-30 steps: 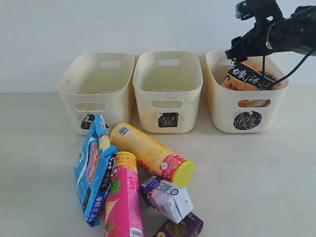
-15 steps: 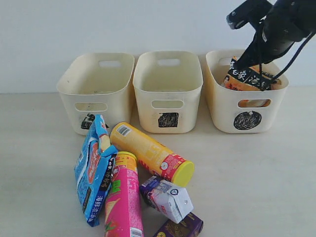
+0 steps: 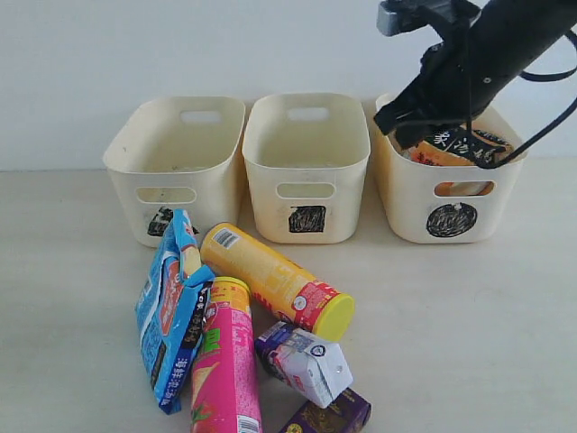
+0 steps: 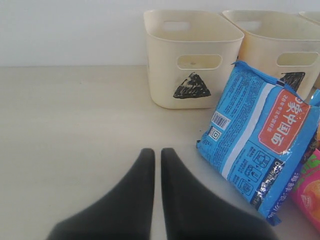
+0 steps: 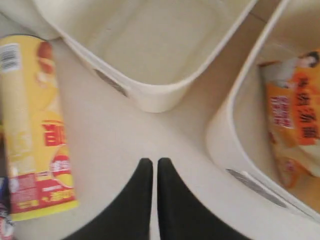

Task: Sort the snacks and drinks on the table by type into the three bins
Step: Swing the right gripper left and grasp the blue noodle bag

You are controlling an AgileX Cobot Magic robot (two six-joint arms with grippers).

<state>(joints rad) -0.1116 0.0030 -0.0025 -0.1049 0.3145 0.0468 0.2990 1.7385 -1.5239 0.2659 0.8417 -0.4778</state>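
Pale bench (image 3: 469, 316), packs heaped in front of three bins (image 3: 306, 135)
Nearest is the dark purple carton (image 3: 329, 417), then white-and-purple carton (image 3: 306, 363), pink tube (image 3: 225, 361), blue bag (image 3: 169, 311), yellow tube (image 3: 270, 278); behind, the circle bin (image 3: 406, 198) holds the orange bag (image 3: 431, 155); right fingers (image 5: 169, 200) pressed together, gripping nothing, above the gap beside it; left fingers (image 4: 134, 192) likewise, well above the bench

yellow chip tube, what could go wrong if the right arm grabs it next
The yellow tube lies on its side, so it may roll when touched and knock the white-and-purple carton near its lid end. The pink tube touches it and the blue bag lies close, so a grasp may catch a neighbour too. The right gripper looks shut; unless it opens first it will only push the tube.
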